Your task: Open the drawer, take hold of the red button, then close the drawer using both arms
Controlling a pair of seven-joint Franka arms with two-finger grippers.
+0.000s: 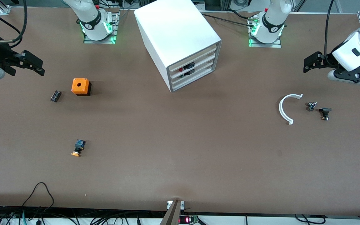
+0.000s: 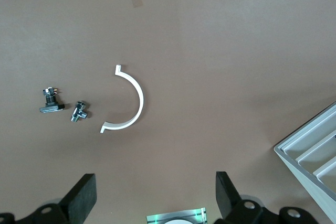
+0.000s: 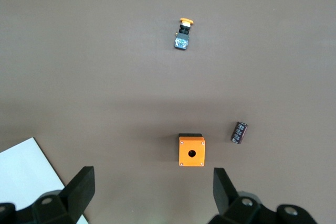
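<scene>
A robotics lab is shown: 2 white jointed robot arms (image 1: 92, 18) are bolted to a brown table (image 1: 180, 150), with cables trailing along the edges.

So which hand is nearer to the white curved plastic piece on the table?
Left. The left hand hangs at the left arm's end of the table, high above the white curved plastic piece; the right hand waits at the other end.

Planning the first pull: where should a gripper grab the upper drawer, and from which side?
Probably its front lip, approached from in front of the cabinet: the drawer is shut, only that front edge shows. Left gripper and right gripper both wait open, toward the table's ends.
</scene>
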